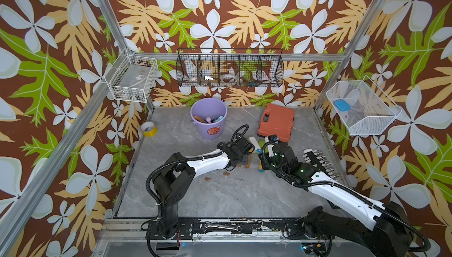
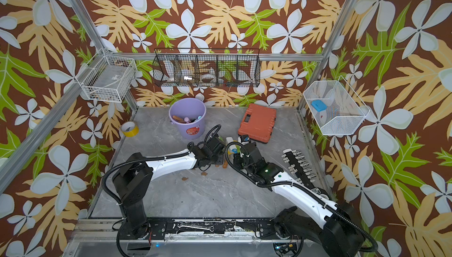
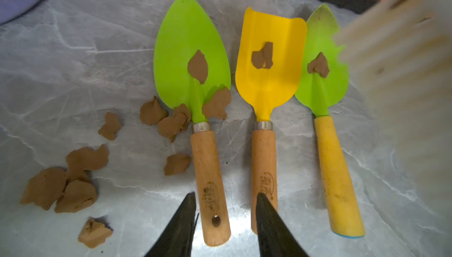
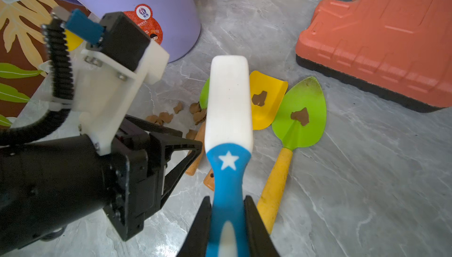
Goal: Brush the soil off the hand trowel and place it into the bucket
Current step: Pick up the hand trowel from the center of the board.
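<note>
The round lilac plastic bucket stands on the grey marbled tabletop, apart from the flat orange-red case.

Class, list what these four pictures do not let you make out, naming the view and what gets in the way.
- Brush bristles: right wrist view, hidden beneath its own white back; left wrist view, blurred.
- Large green trowel blade: right wrist view, mostly behind the brush.
- Bucket contents: right wrist view, cut off by the edge; both top views, too small.
</note>
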You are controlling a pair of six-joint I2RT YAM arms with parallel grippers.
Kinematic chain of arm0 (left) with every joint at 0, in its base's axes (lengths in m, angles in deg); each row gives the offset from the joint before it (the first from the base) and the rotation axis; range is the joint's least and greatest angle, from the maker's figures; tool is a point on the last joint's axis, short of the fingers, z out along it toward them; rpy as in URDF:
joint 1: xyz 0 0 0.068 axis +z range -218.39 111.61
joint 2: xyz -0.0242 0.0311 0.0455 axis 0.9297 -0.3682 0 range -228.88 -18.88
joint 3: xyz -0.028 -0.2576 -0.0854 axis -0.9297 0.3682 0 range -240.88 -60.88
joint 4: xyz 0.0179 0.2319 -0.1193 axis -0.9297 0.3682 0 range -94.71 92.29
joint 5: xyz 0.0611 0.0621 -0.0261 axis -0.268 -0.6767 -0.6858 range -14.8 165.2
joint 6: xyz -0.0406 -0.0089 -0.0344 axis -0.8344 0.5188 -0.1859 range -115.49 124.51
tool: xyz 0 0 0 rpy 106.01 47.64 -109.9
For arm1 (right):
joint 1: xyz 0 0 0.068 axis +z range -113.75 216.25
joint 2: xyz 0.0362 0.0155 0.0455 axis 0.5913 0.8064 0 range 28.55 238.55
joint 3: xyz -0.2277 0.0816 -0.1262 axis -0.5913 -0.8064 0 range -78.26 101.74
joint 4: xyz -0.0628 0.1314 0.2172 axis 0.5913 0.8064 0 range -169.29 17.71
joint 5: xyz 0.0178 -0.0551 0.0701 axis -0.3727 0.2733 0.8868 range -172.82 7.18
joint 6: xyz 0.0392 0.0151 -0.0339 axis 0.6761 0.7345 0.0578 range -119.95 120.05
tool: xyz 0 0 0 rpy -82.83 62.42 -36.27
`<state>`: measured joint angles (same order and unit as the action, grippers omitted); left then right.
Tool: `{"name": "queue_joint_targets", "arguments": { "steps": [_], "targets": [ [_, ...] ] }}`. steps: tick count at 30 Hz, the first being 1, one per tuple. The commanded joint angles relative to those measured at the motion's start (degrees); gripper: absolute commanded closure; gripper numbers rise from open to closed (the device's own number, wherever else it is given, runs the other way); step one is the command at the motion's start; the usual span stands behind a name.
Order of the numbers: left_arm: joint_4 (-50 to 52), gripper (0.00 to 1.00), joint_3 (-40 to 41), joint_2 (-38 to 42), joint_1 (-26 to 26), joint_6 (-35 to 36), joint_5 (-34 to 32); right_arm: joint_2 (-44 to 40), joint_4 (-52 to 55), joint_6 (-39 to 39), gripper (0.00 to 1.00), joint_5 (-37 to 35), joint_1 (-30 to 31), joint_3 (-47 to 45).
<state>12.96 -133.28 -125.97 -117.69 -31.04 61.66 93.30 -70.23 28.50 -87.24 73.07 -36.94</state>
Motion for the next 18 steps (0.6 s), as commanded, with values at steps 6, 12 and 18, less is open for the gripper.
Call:
{"name": "queue_joint_targets", "arguments": {
  "steps": [6,12,18],
  "targets": [
    [3.94,0.58,-2.86,-4.97,-0.18,1.56,-3.89,-0.23,-2.39,-0.44,1.00,-0.30,0.01,-0.69],
    [3.69,0.59,-3.88,-7.43,-0.17,2.16,-3.74,-0.42,-2.64,-0.42,1.00,-0.41,-0.14,-1.01],
    [2.53,0.63,-3.89,-8.95,-0.18,2.50,-3.23,-0.66,-2.55,-0.29,1.00,-0.33,-0.08,-1.23]
  ]
}}
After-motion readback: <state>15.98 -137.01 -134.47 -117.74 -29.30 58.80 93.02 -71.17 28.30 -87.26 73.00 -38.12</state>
